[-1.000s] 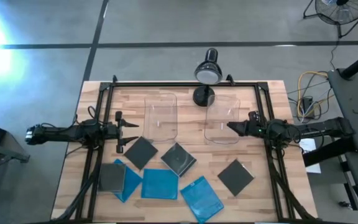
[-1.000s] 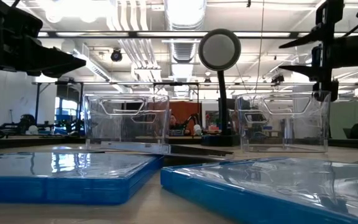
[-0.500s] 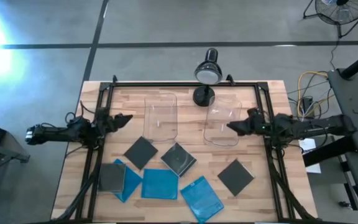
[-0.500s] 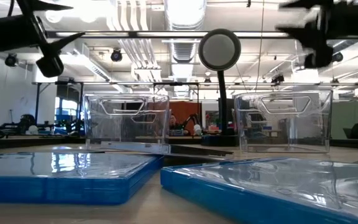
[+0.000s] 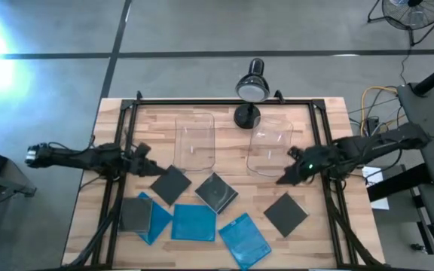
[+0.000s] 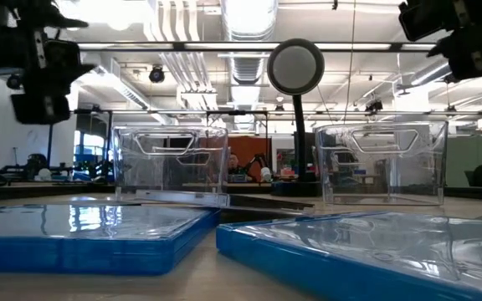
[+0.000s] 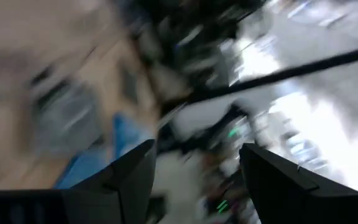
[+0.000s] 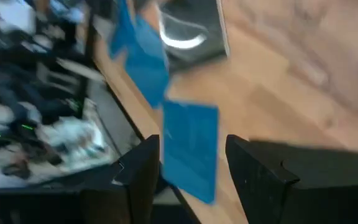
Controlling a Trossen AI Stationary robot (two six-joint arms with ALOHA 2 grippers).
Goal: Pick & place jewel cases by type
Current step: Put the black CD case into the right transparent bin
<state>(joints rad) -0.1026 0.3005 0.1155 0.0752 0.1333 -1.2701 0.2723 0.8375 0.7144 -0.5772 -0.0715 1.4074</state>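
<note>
- Thin flat square jewel cases lie loose in the lower half of the high view, none in a bin yet. Dark grey ones: centre-left (image 5: 171,184), centre (image 5: 216,193), lower right (image 5: 285,214), and one at lower left (image 5: 134,214) overlapping a blue case.
- Translucent bright blue cases: lower left (image 5: 155,220), lower centre (image 5: 194,223), and right of it (image 5: 244,239). Colours are mixed together, so sorting looks barely begun.
- Two clear rectangular plastic bins stand side by side at upper centre, left bin (image 5: 194,140) and right bin (image 5: 270,144); judged to be one per case type, kept apart from the pile so each colour has its own drop spot.
- Left gripper (image 5: 143,161) sits at centre-left, just beside the centre-left dark grey case, carrying nothing; its wrist view shows the fingers (image 7: 132,180) spread.
- Right gripper (image 5: 286,178) sits at centre-right, between the right bin and the lower-right dark grey case, empty; its fingers (image 8: 143,168) also stand apart.
- Black round-headed desk lamp (image 5: 251,89) stands at upper centre, behind the bins.
</note>
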